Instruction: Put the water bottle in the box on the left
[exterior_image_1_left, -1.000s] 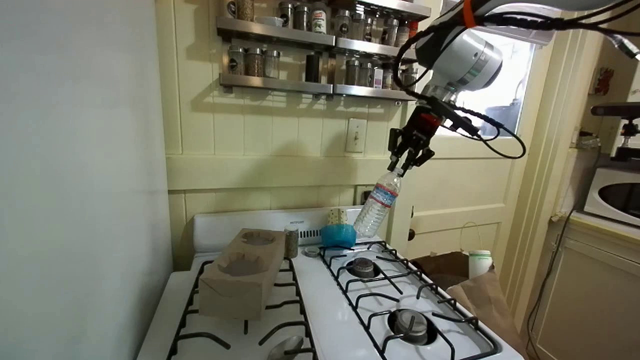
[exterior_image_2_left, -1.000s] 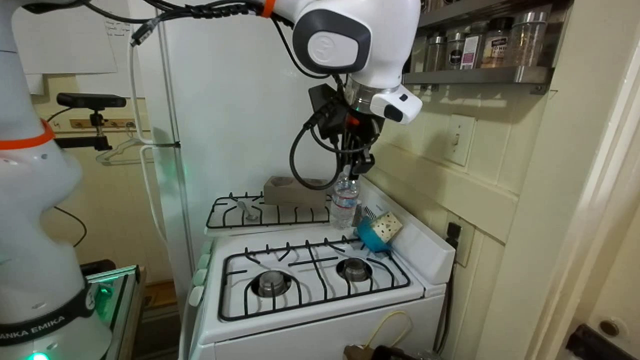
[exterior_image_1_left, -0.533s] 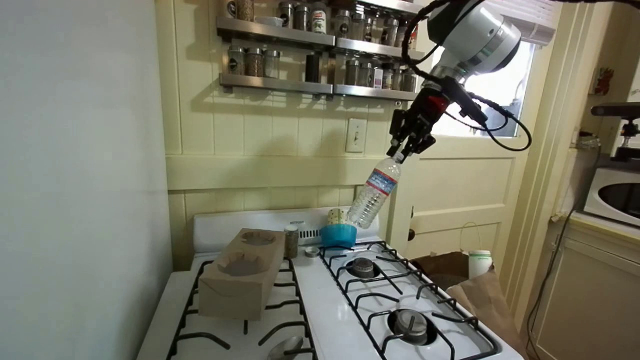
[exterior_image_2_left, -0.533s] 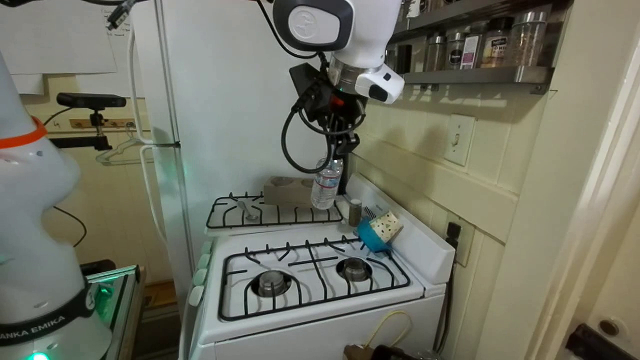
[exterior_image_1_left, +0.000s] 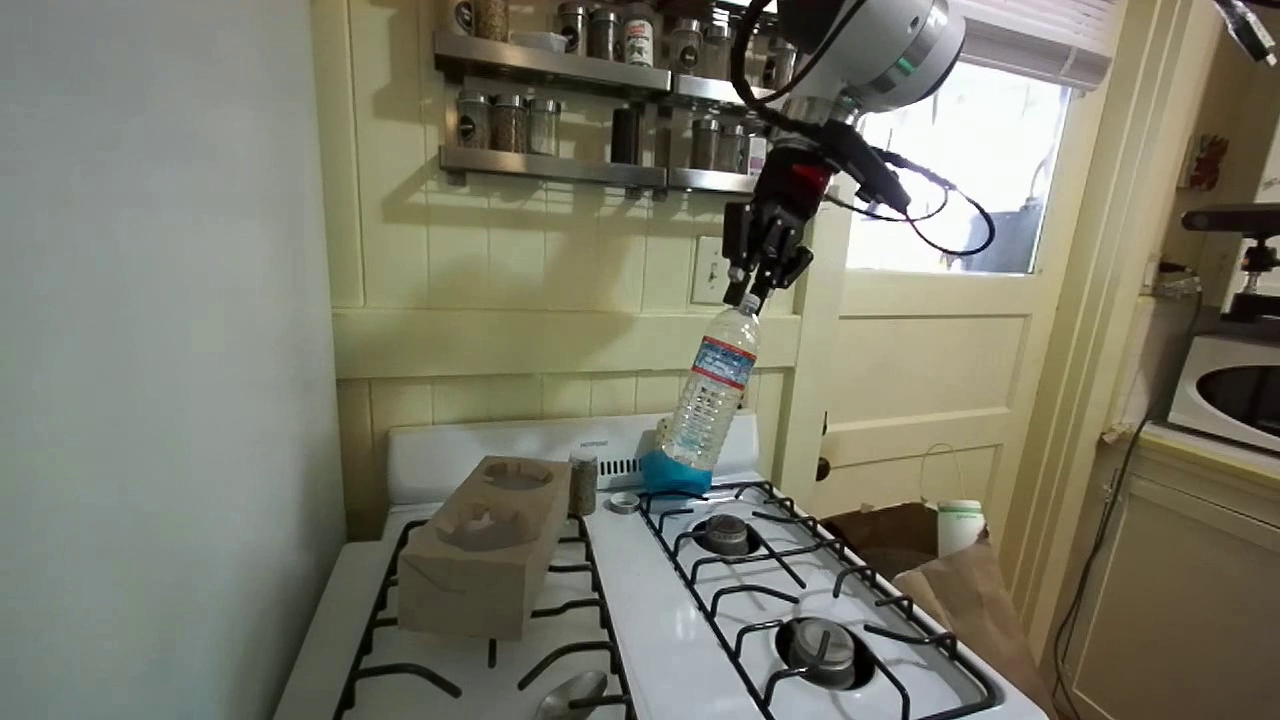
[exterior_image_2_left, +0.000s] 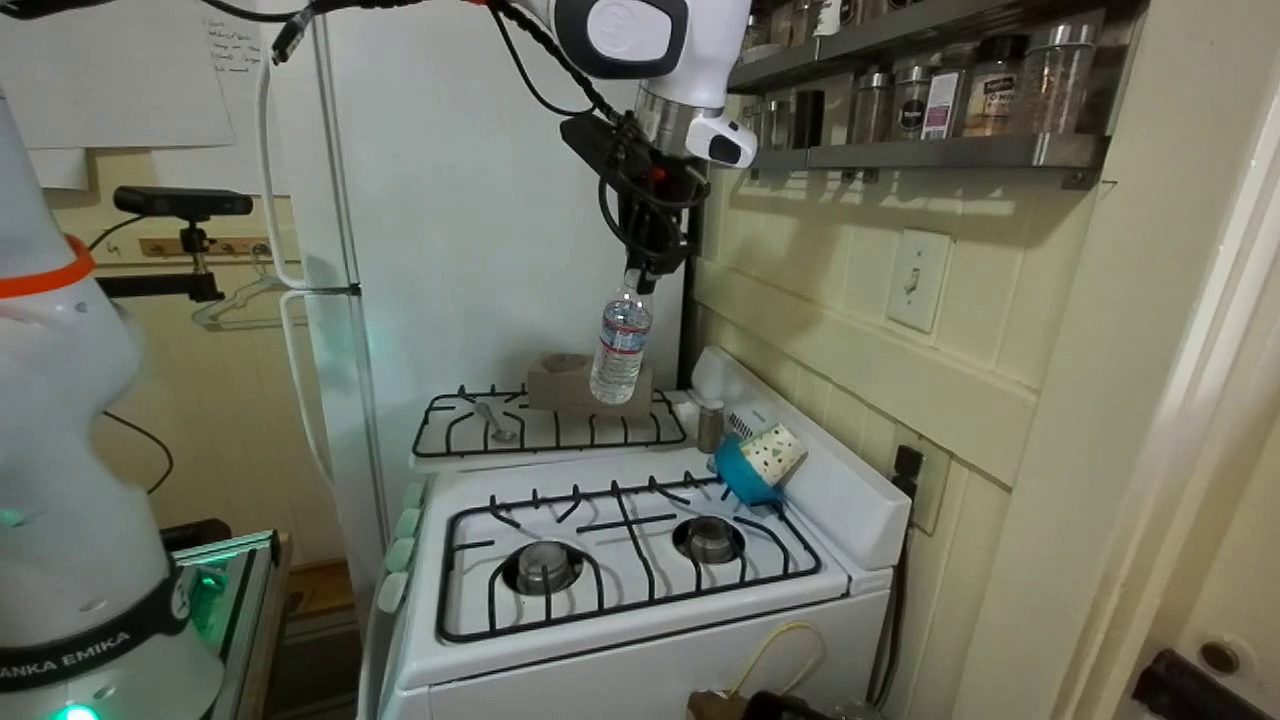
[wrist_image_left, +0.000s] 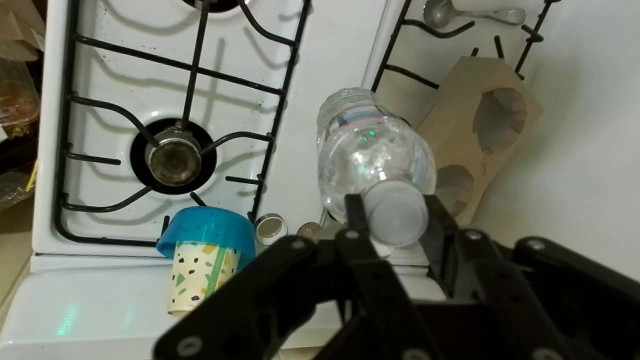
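The water bottle (exterior_image_1_left: 712, 390) is clear plastic with a blue, white and red label and a pale cap. My gripper (exterior_image_1_left: 745, 295) is shut on its cap and neck, also in an exterior view (exterior_image_2_left: 640, 280). The bottle hangs tilted above the stove, also in an exterior view (exterior_image_2_left: 621, 347). In the wrist view the bottle (wrist_image_left: 370, 145) has its cap between the fingertips (wrist_image_left: 392, 212). The box (exterior_image_1_left: 470, 590) is tan cardboard with two round openings in its top. It rests on the far grate in an exterior view (exterior_image_2_left: 560, 388) and lies beyond the bottle in the wrist view (wrist_image_left: 460, 90).
A blue bowl (exterior_image_2_left: 742, 475) with a patterned cup (exterior_image_2_left: 773, 455) leans near the stove's back panel. A spice jar (exterior_image_1_left: 583, 485) and small lid (exterior_image_1_left: 623, 503) stand beside the box. A spoon (wrist_image_left: 470, 14) lies on the grate. The fridge (exterior_image_1_left: 180, 360) borders the stove; shelves (exterior_image_1_left: 550, 165) hang above.
My gripper has carried the bottle up and toward the box, leftward in both exterior views. The bottle swung more tilted, then came back nearer to upright. The box has not moved.
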